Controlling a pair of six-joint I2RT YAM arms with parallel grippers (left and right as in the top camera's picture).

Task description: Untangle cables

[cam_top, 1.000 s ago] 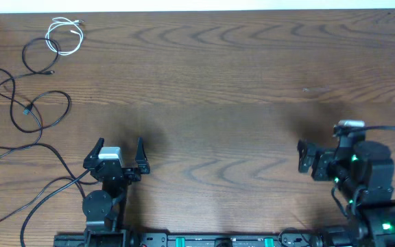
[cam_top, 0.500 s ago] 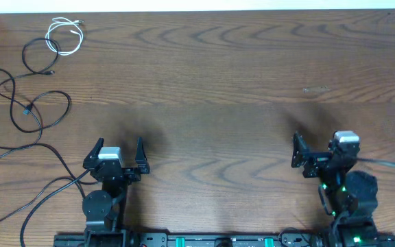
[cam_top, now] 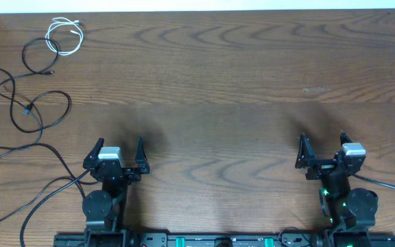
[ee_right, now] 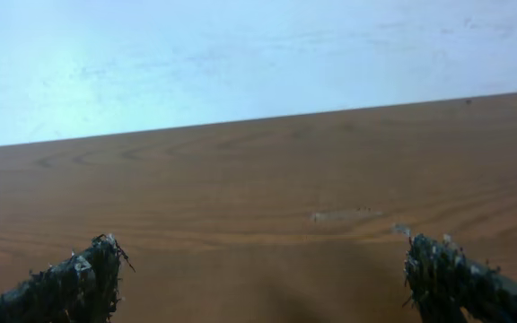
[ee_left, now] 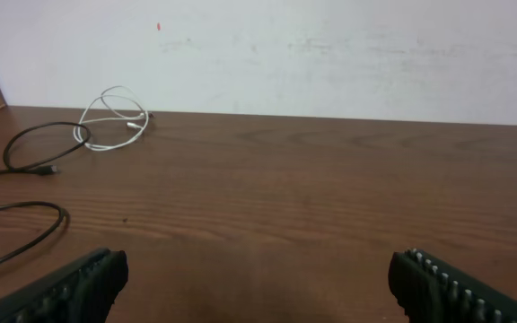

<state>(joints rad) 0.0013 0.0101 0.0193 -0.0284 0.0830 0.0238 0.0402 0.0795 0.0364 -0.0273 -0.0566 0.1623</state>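
Note:
A short white cable (cam_top: 64,36) lies coiled at the far left corner of the table; it also shows in the left wrist view (ee_left: 113,118). Black cables (cam_top: 34,110) lie in loose loops along the left side, one loop (ee_left: 34,151) showing in the left wrist view. My left gripper (cam_top: 118,151) is open and empty near the front left, right beside the black cables; its fingertips (ee_left: 258,283) frame bare wood. My right gripper (cam_top: 323,147) is open and empty at the front right, far from the cables, with only wood between its fingers (ee_right: 263,278).
A long black cord (cam_top: 26,206) runs from the table's left edge toward the left arm's base. A pale scuff (cam_top: 316,89) marks the wood at the right. A white wall (ee_left: 330,54) stands behind the table's far edge.
The right arm has swung back toward its base and turned to face forward, its gripper now level and pointing at the far edge. The left arm and the cables have not moved.

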